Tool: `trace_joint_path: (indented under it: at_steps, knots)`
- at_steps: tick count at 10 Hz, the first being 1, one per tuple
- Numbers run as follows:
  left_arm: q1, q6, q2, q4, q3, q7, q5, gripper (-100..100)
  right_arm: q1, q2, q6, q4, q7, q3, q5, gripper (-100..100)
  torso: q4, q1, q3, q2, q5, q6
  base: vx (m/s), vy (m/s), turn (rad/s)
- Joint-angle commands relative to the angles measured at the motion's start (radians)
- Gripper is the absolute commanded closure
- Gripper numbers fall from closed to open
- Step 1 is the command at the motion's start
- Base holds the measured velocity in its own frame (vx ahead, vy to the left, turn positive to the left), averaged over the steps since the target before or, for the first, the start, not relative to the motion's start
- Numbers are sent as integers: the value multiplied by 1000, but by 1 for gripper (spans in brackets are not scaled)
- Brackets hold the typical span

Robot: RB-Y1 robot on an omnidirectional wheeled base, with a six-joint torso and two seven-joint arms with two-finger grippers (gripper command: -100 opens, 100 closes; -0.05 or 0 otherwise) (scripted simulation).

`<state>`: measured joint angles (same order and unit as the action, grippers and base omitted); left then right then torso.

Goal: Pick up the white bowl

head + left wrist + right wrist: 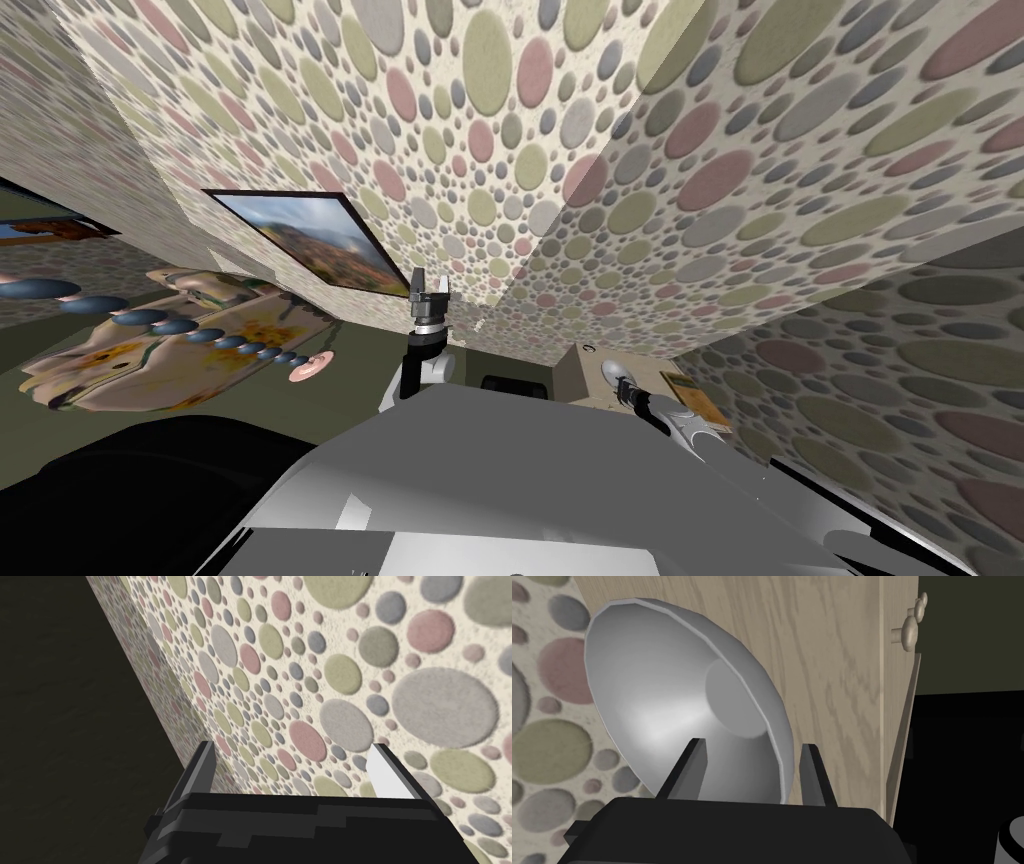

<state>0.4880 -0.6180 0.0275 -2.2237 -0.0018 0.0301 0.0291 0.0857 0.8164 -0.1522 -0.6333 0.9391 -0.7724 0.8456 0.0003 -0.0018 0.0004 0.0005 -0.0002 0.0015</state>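
My right gripper [752,743] is at the bowl [677,706], which is drawn light grey rather than pure white. The gripper holds it by the wall: one finger is inside the bowl, the other is outside, and the rim passes between them. The fingers stand narrower than when they are free, pressed on the wall from both sides. The bowl is tilted, and its open mouth faces the wrist camera. Behind the bowl is the top of the counter [832,651], in pale wood grain. I cannot tell if the base of the bowl touches the wood or is just apart from it. On the front of the counter there are three small round knobs [909,631], and beyond its edge is a black area [962,776].

In the head view the bowl [612,372] is above the counter [570,378], close to the corner of the dotted walls, with the right gripper [625,383] at its near side. A flat yellowish thing [695,400] lies on the counter near the bowl; I cannot tell what it is.

My left gripper [430,285] is raised and points upward, well apart from the bowl. In its wrist view the left gripper [293,747] is wide, with nothing between the fingers.
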Motion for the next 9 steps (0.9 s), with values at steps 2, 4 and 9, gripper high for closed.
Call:
trace_joint_path:
  at_steps: [2,4,9]
  knots:
    - [0,0,0,0,0,0,0,0,-1,-1,-1,0,0,-1,0,100,1,1,0,0,1,-1,0,-2,0]
    - [0,0,0,0,0,0,0,0,0,0,-1,0,0,0,0,100,0,1,0,1,0,0,0,0,0]
    - [0,0,0,0,0,0,0,0,2,25,-39,11,15,22,-4,0,1,7,3,4,2,0,-23,49,-24]
